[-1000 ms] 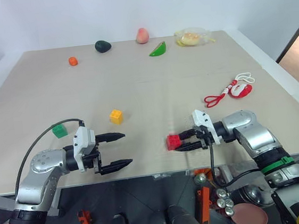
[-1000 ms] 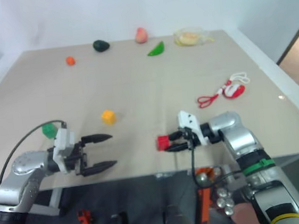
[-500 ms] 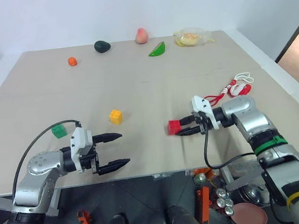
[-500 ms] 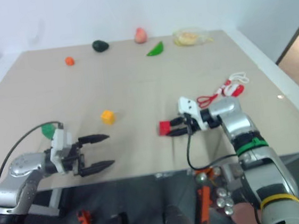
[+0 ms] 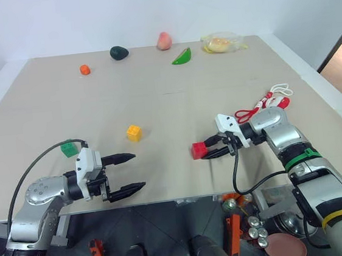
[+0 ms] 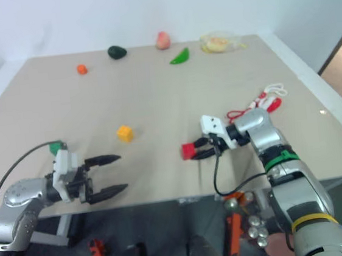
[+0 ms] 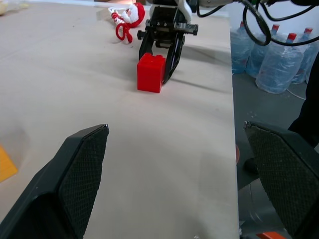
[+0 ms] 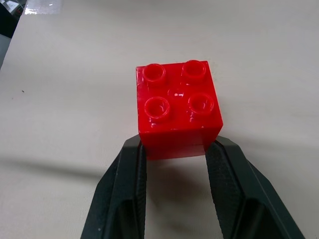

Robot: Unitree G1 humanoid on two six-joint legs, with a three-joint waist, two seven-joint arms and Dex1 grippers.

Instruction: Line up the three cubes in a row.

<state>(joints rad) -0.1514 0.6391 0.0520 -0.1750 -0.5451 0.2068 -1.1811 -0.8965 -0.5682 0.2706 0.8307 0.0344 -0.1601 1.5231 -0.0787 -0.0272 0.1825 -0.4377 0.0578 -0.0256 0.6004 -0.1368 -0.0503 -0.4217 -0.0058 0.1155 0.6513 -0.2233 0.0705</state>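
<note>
The right gripper pinches the red cube between its two black fingers, studs up, holding it over the near middle of the table; whether the cube touches the tabletop cannot be told. The yellow cube sits on the table to the left of the red one and a little farther away, well apart from it. The green cube lies farther left again, near the table's left near edge, just beyond the left arm's cable. The left gripper hovers at the near edge with its fingers spread wide and nothing between them, pointing toward the right. Along the far edge lies a small orange ball, and a red toy with white cord lies at the right.
</note>
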